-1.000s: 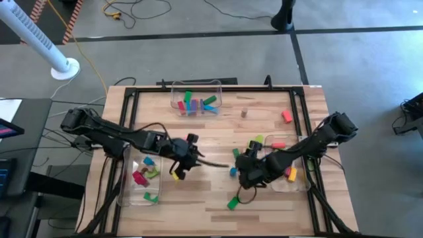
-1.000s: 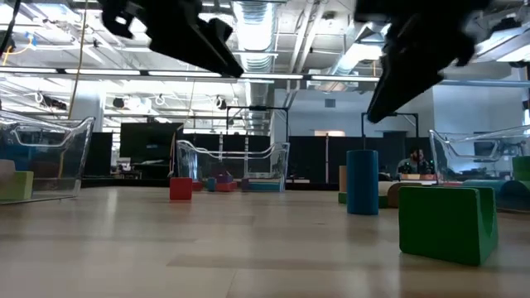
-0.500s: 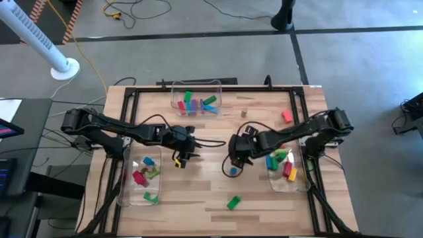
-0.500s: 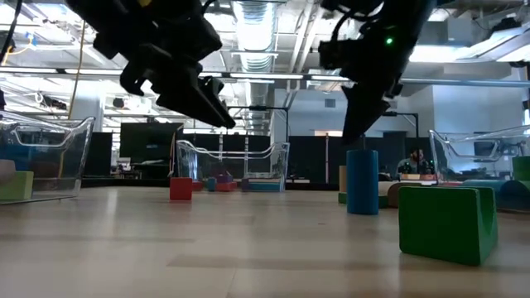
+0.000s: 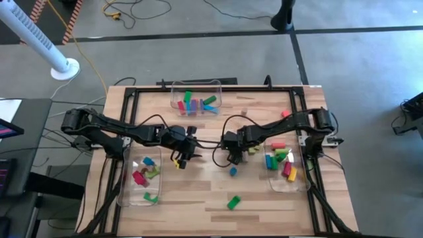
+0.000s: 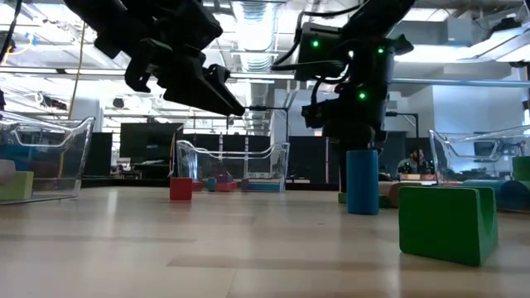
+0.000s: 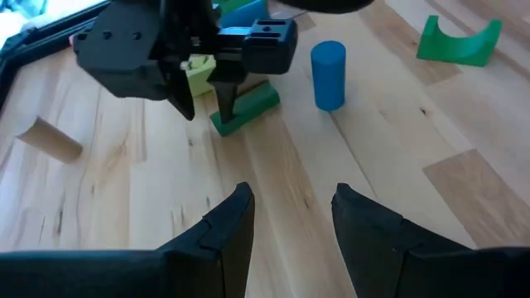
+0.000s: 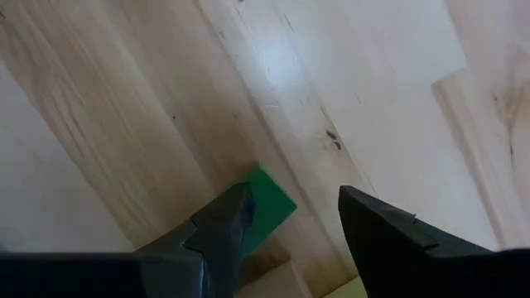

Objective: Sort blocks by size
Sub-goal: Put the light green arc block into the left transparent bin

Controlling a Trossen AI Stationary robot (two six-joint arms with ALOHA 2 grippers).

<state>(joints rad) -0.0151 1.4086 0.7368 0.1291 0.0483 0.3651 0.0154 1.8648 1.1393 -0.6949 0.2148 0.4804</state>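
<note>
My right arm lay stretched low from the 3 o'clock edge of the worktop [image 5: 198,198] toward its centre, wrist bent down, and my right end effector [image 5: 232,152] stood wide and empty with one fingertip at the green bar [image 7: 248,103]. The bar lay flat with its long axis along the wood; its heading I could not tell from above. An upright blue cylinder [image 5: 232,171] stood just at 6 o'clock of that end effector, and my left end effector [image 5: 188,147] hovered at 9 o'clock, parted, holding nothing.
</note>
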